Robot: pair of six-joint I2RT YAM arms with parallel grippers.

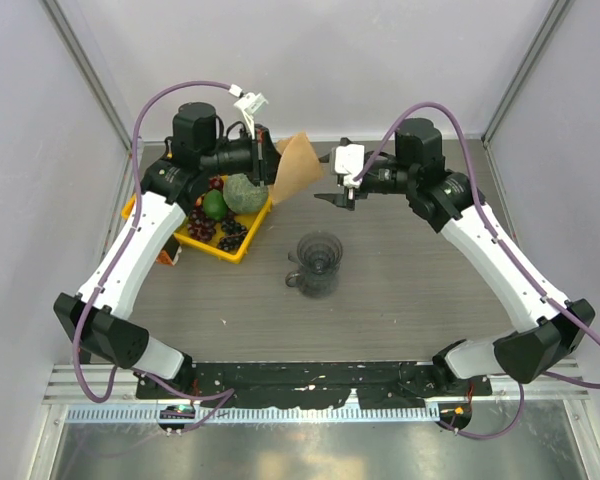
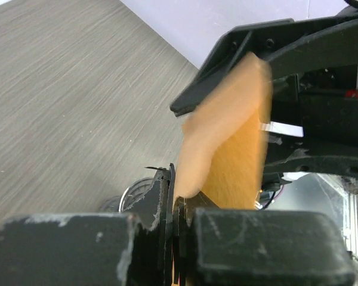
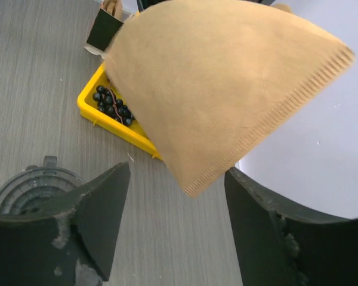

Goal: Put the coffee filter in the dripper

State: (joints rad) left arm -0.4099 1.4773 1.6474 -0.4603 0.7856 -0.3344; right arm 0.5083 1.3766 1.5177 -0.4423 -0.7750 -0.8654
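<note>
Grey table (image 1: 410, 290). Filter (image 1: 295, 165) clamped in left gripper (image 1: 273, 170), held high behind dripper (image 1: 318, 264). Right gripper (image 1: 332, 172) spread apart, empty, also behind dripper. Carrying step judged in hand; next, right gripper must close on filter and take it over from left.

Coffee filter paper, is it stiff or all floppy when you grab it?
Probably floppy: the coffee filter is thin paper, curling in the left wrist view. Likely very light: the left fingers hold it up by one edge alone.
</note>
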